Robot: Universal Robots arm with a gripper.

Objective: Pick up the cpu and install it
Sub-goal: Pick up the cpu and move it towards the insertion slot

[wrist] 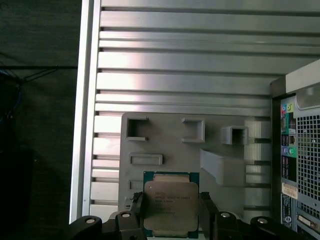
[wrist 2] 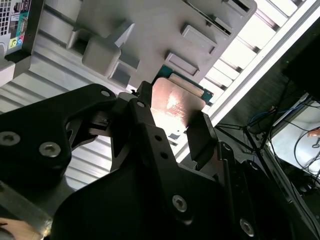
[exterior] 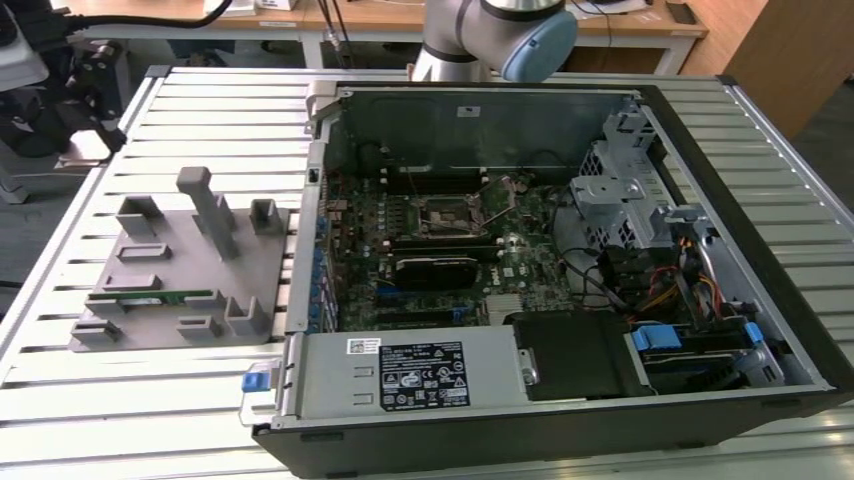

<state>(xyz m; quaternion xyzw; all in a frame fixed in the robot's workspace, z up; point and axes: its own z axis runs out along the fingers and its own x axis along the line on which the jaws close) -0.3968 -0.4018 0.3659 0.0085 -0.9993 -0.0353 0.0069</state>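
While the gripper point(wrist: 172, 212) is clamping the cpu point(wrist: 171, 192) by two opposite edges, its jaws narrowed onto it, the chip is hanging clear above the grey fixture point(wrist: 170, 147) on the ribbed metal surface point(wrist: 185, 75). Carrying is probably going best with the chip level and the squeeze light, since the thin green rim is looking fragile. Its flat square lid is showing brushed, reflective metal in both wrist views. The fixture is looking matt and blocky, and the open computer case point(exterior: 481, 125) is presenting sheet steel.
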